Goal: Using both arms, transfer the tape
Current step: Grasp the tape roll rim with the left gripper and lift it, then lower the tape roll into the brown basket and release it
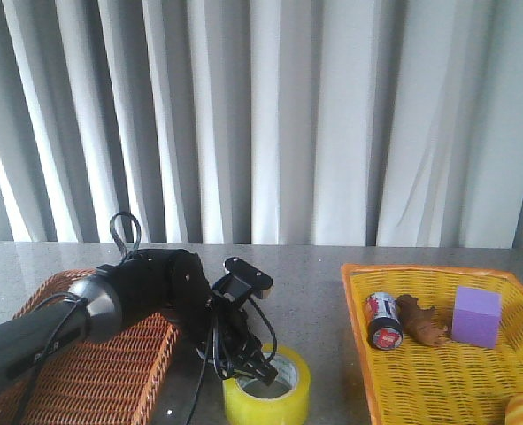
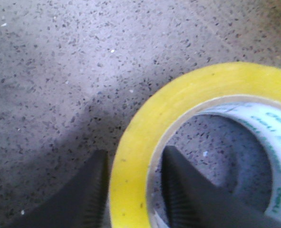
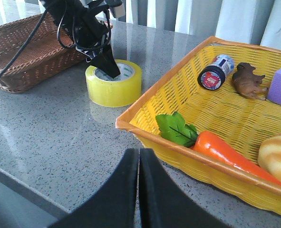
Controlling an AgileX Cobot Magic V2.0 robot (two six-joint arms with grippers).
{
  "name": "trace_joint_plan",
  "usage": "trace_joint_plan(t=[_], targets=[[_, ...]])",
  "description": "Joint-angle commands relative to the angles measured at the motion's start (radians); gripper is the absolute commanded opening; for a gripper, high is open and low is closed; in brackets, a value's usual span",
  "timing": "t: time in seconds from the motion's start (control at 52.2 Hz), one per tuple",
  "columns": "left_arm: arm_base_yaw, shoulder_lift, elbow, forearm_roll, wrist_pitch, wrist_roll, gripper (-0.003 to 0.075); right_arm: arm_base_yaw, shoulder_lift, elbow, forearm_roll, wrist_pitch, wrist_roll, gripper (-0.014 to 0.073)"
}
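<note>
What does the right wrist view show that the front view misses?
Only the right wrist view shows the carrot, the right gripper shut, and more of the bun. Both views show the curtain. Both show the tape, the left gripper over its wall, the brown basket and the yellow basket.

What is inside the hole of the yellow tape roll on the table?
One finger of the left tool reaches inside the tape, the other outside its wall. Speckled table shows through; the finger hides part.
</note>
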Motion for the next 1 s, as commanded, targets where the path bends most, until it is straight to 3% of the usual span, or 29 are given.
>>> trace_joint_plan(t=[0.0,0.115,0.46,0.575,0.786,0.978], targets=[[-0.005,-0.09,-0.035,-0.025,-0.045,-0.002,0.0085,-0.005,0.019,-0.025,0.002,-0.066,-0.003,-0.0005],[-0.005,-0.122,-0.035,-0.036,-0.043,-0.007,-0.0009,-0.005,0.019,-0.025,0.002,-0.066,-0.003,-0.0005],[0.02,-0.369,-0.035,0.012,-0.016,-0.012,-0.0007,-0.005,0.019,-0.025,0.003,-0.067,0.001,-0.0005],[0.076,-0.461,-0.035,0.065,0.033,-0.033,-0.0007,-0.005,0.019,-0.025,0.007,-0.066,0.006,-0.0005],[0.274,-0.539,0.003,0.173,0.126,-0.158,-0.0007,-0.005,0.019,-0.025,0.016,-0.066,0.009,-0.0005],[0.372,-0.516,0.163,0.172,0.046,-0.17,-0.0007,-0.005,0.02,-0.025,0.049,-0.066,0.009,-0.0005]])
